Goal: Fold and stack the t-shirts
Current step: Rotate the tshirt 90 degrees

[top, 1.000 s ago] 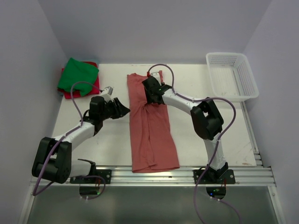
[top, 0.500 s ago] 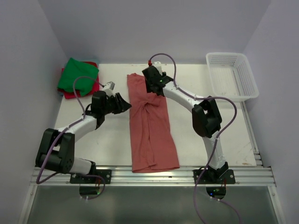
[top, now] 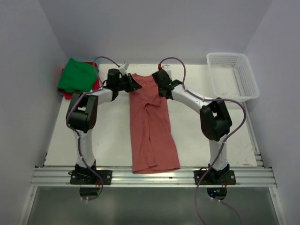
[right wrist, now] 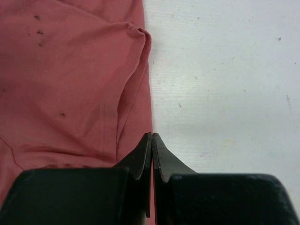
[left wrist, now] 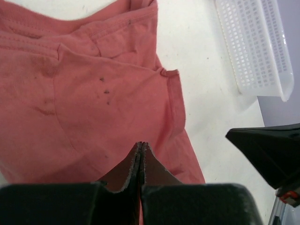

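Moving clenched above the far part of the brick-red t-shirt (top: 152, 131): left hand (left wrist: 141, 145) leftward, right hand (right wrist: 152, 137) rightward; its long axis is running toward the table's (top: 108, 136) near edge.

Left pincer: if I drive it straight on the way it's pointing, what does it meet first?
The brick-red t-shirt: the left pincer, shut, has its tips above the cloth, with more shirt straight ahead, then table. Depth is unclear, so it might bunch the cloth rather than skim over.
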You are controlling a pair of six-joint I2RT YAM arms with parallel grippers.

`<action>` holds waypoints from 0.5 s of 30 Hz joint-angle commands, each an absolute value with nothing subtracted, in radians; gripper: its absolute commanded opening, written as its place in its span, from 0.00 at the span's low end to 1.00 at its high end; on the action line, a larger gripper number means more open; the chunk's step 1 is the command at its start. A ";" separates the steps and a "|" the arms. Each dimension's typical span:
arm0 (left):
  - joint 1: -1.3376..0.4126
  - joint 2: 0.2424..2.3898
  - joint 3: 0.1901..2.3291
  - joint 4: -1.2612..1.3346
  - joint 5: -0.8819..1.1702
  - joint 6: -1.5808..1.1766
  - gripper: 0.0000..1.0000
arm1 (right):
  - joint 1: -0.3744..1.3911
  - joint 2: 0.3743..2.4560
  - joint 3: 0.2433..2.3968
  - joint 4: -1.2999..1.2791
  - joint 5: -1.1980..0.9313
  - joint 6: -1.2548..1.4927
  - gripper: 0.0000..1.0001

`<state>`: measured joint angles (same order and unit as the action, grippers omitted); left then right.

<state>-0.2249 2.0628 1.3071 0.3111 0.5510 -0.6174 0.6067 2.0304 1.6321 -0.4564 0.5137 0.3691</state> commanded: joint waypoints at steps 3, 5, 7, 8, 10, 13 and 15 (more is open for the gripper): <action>-0.227 2.170 1.420 0.236 0.624 -0.630 0.00 | 0.578 1.939 1.577 -0.422 0.497 0.382 0.00; -0.226 2.186 1.417 0.209 0.580 -0.626 0.00 | 0.577 1.902 1.525 -0.390 0.489 0.393 0.00; -0.224 2.197 1.413 0.210 0.560 -0.624 0.00 | 0.577 1.841 1.450 -0.364 0.457 0.416 0.00; -0.224 2.215 1.417 0.213 0.555 -0.624 0.00 | 0.575 1.821 1.407 -0.344 0.445 0.422 0.00; -0.221 2.244 1.454 0.203 0.551 -0.620 0.00 | 0.577 1.771 1.372 -0.333 0.420 0.442 0.00; -0.213 2.318 1.527 0.179 0.555 -0.627 0.00 | 0.578 1.709 1.313 -0.318 0.393 0.465 0.00; -0.209 2.382 1.602 0.161 0.560 -0.638 0.00 | 0.577 1.677 1.263 -0.304 0.371 0.472 0.00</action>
